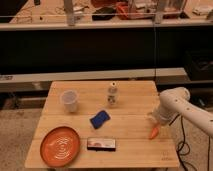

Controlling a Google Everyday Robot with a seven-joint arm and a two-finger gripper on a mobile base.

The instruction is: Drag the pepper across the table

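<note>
- We see two containers on the table (pixel 131 150): a pale cup (pixel 69 101) standing upright near the back left, and an orange plate (pixel 60 146) lying flat at the front left corner.
- We cannot tell what the cup holds; its inside is not readable from this angle.
- The plate's face shows only its own ring pattern.
- By our count there is one of each: cup, plate, white bottle (pixel 113 94), blue pad (pixel 99 119), dark flat packet (pixel 101 144) and pepper (pixel 154 132).
- The bottle stands upright at the back middle. The pad lies in front of it, near the table's centre, and the packet lies just in front of the pad, beside the plate.
- The pepper lies on the table's right side towards the front, well apart from everything else, tilted with its narrow tip pointing to the front left.
- The white arm (pixel 184 104) comes in from the right, and the gripper (pixel 156 122) hangs low directly over the pepper's upper, thicker end.
- The two look to be touching or nearly so. We cannot tell whether the gripper is spread or closed on the pepper.
</note>
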